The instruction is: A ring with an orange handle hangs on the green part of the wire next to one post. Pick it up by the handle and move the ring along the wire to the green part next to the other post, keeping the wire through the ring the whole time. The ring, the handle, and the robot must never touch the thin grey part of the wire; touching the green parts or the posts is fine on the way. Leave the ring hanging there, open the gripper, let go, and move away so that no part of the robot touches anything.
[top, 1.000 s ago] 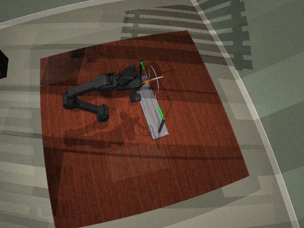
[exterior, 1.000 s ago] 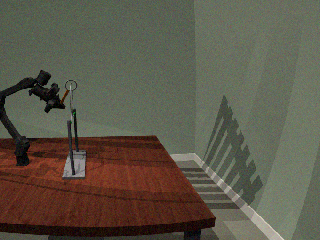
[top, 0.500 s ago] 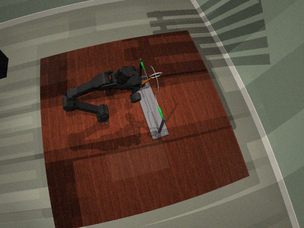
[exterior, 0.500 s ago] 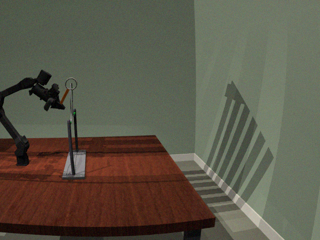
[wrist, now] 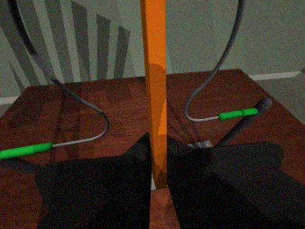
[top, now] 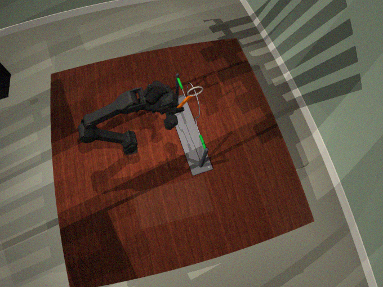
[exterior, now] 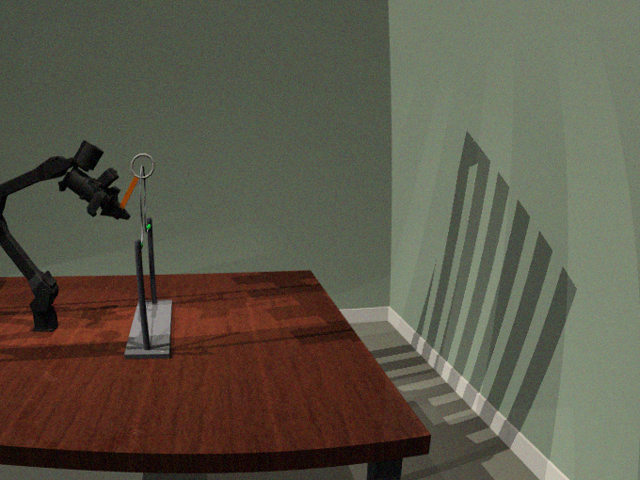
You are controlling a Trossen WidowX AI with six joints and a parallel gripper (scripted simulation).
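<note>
From the top, your ring surrounds the wire's high grey arch; ease it along, keeping it centred. In the exterior view, keep the round hoop clear. At the wrist, your end effector grips the flat-sided orange handle.
</note>
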